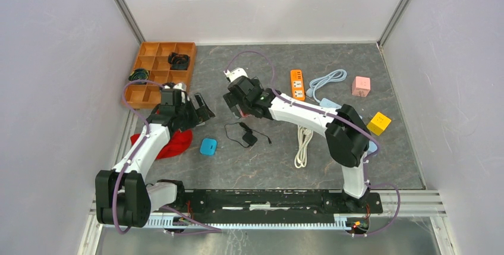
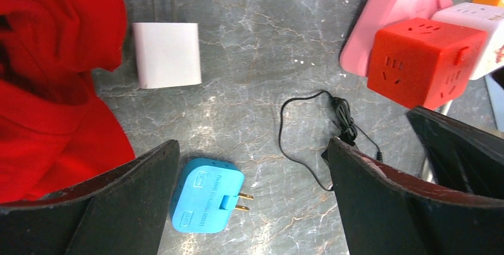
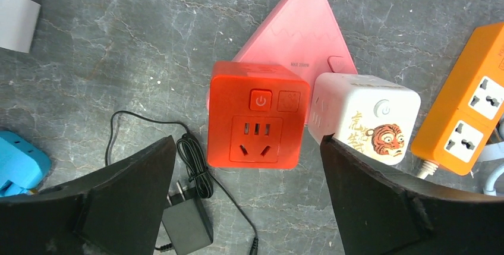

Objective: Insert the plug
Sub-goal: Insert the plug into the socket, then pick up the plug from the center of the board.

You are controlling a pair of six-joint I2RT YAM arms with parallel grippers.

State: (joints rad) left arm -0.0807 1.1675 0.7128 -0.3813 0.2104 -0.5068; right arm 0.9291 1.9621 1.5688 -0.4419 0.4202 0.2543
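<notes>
A blue plug adapter (image 2: 207,195) with two brass prongs lies flat on the grey table, between the fingers of my left gripper (image 2: 249,201), which hangs open above it. A white charger (image 2: 167,54) lies farther off. My right gripper (image 3: 246,198) is open and empty just in front of a red cube socket (image 3: 257,115) whose socket face points up. A white tiger-printed cube (image 3: 365,118) and a pink triangular socket (image 3: 303,29) touch the red cube. A black adapter (image 3: 187,222) with its bundled cord lies by the right gripper's left finger.
An orange power strip (image 1: 297,84) lies behind the right arm, with a pale blue cable (image 1: 327,81), a pink cube (image 1: 361,85) and a yellow cube (image 1: 378,123) to its right. A wooden tray (image 1: 160,68) stands back left. A red cloth (image 1: 175,144) and a white cord (image 1: 304,145) lie nearer.
</notes>
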